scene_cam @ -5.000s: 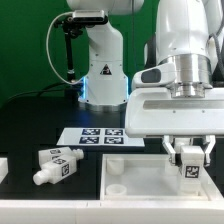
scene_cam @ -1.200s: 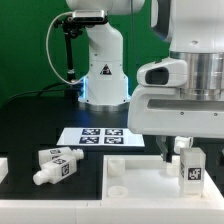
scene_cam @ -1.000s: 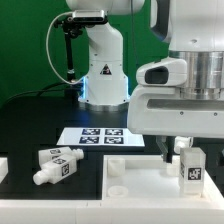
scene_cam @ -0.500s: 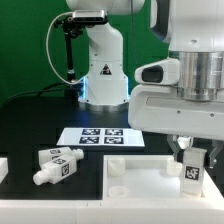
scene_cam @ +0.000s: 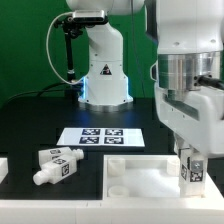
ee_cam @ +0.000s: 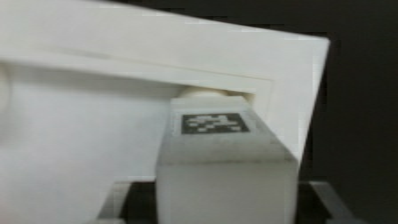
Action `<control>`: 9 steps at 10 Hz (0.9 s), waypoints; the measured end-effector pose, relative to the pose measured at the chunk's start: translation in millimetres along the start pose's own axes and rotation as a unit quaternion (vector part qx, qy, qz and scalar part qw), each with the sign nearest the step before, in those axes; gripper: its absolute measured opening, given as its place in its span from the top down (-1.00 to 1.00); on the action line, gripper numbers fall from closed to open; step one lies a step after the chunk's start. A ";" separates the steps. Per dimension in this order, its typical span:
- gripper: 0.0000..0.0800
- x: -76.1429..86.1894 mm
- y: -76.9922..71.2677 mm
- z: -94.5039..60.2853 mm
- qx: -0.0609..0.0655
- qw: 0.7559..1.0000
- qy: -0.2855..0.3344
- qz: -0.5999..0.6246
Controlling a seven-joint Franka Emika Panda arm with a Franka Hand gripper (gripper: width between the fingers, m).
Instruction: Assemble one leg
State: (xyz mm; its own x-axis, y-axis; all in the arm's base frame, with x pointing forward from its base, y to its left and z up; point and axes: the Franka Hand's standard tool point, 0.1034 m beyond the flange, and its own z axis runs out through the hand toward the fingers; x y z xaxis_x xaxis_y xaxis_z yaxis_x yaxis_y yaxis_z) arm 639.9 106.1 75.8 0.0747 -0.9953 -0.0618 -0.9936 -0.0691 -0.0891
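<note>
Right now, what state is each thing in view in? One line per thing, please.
leg: upright in the gripper, at the tabletop's corner on the exterior view's right
gripper: shut on the leg
tabletop: flat on the table
loose leg: lying on its side on the table
marker board: flat on the table
</note>
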 end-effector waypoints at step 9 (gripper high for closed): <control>-0.61 -20.6 1.6 1.2 0.020 0.946 0.009 -0.324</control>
State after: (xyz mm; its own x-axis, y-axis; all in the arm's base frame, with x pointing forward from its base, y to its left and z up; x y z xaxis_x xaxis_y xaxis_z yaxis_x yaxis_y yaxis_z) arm 636.9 126.6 75.7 0.6655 -0.7456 0.0345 -0.7355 -0.6629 -0.1399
